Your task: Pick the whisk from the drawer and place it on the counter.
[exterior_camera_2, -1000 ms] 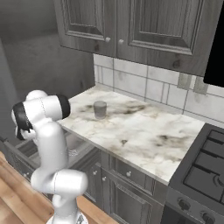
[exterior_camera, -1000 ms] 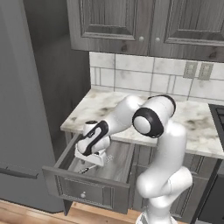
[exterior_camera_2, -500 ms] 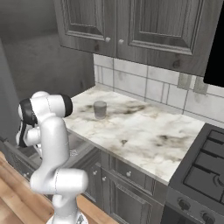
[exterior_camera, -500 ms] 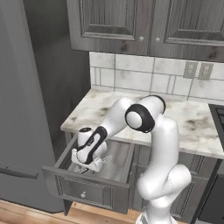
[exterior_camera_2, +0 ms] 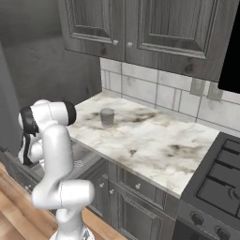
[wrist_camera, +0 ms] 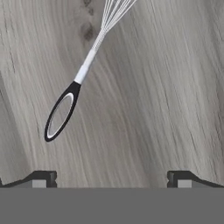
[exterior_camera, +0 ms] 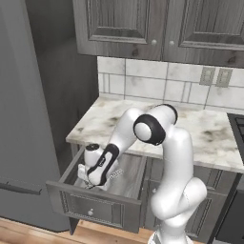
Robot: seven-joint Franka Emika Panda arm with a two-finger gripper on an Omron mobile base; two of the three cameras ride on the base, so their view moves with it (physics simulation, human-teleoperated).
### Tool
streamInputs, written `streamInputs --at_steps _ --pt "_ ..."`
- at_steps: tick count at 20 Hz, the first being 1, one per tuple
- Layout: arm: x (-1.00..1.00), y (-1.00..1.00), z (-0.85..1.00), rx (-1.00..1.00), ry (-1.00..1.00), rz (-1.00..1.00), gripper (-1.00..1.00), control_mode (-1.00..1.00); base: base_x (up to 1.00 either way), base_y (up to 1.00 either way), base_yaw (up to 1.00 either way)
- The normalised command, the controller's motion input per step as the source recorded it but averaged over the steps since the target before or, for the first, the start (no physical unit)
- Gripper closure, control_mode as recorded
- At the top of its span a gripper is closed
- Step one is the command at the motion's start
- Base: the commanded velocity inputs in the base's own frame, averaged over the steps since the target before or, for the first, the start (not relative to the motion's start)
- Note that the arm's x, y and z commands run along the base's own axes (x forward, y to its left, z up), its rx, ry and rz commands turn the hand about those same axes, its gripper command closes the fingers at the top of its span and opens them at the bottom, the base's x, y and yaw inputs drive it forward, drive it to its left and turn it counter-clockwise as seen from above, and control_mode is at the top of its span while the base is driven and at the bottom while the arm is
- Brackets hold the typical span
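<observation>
Drawer pulled open below the marble worktop, white arm bent down into it, tool low inside the drawer, whisk wires just beside it

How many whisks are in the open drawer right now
1. The whisk lies flat on the drawer floor below the open gripper. The arm hides part of the drawer, so more could be hidden.

Grey cup below closed upper cabinets
</observation>
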Motion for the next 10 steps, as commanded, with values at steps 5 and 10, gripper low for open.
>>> streamInputs --at_steps 5,10 --pt "0.03 -0.04 -0.05 0.00 -0.04 0.00 -1.00 -1.00 0.00 0.00 0.00" --pt "0.14 -0.09 0.00 0.00 -0.02 0.00 -1.00 -1.00 0.00 0.00 0.00"
